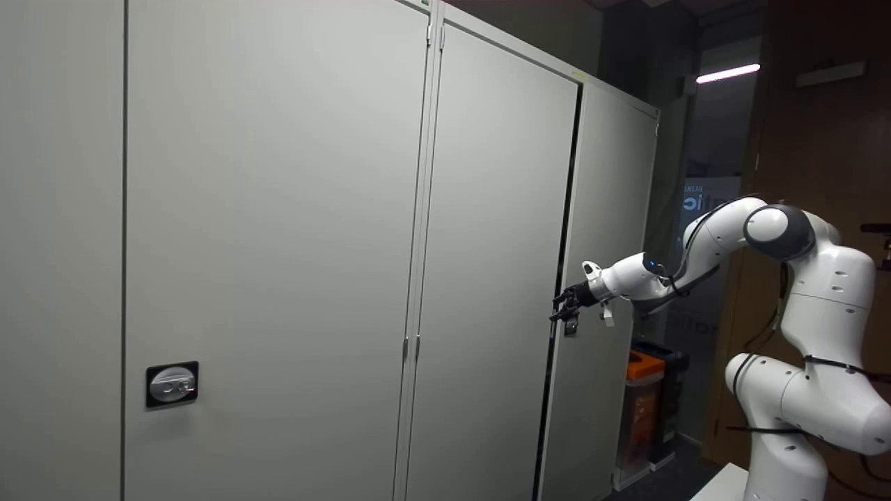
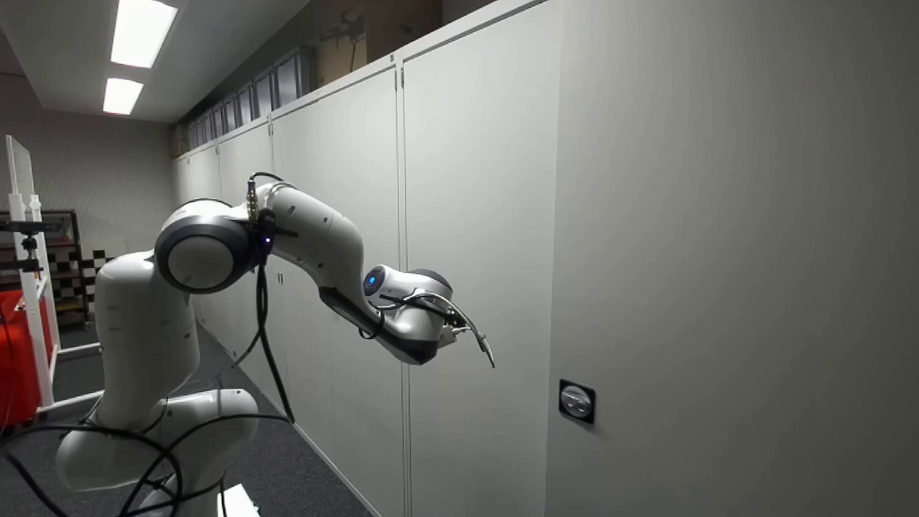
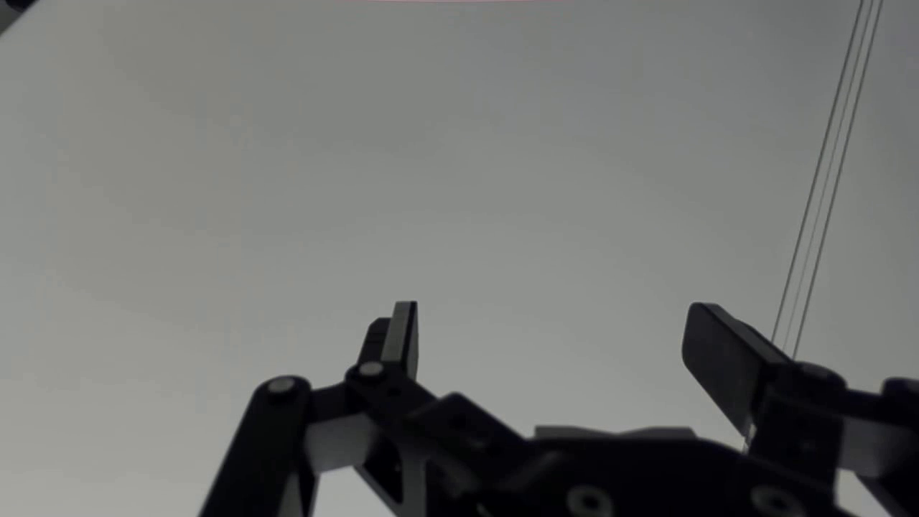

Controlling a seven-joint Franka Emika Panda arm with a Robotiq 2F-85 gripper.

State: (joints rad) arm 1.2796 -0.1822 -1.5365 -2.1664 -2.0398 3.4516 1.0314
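Observation:
My gripper is black and stands in front of tall grey cabinet doors. In the wrist view its two fingers are wide apart with nothing between them. Past them is a plain grey door surface. In an exterior view the gripper is nearest to the dark vertical gap between a middle door and a right door. A small dark lock handle sits just below the fingers. I cannot tell whether the fingers touch the door. In an exterior view the arm's wrist hides the gripper.
A nearer door carries a silver-and-black lock handle, and an exterior view also shows a lock handle. An orange-topped bin and a dark bin stand beyond the cabinets. Black cables hang from the arm. A white stand is behind.

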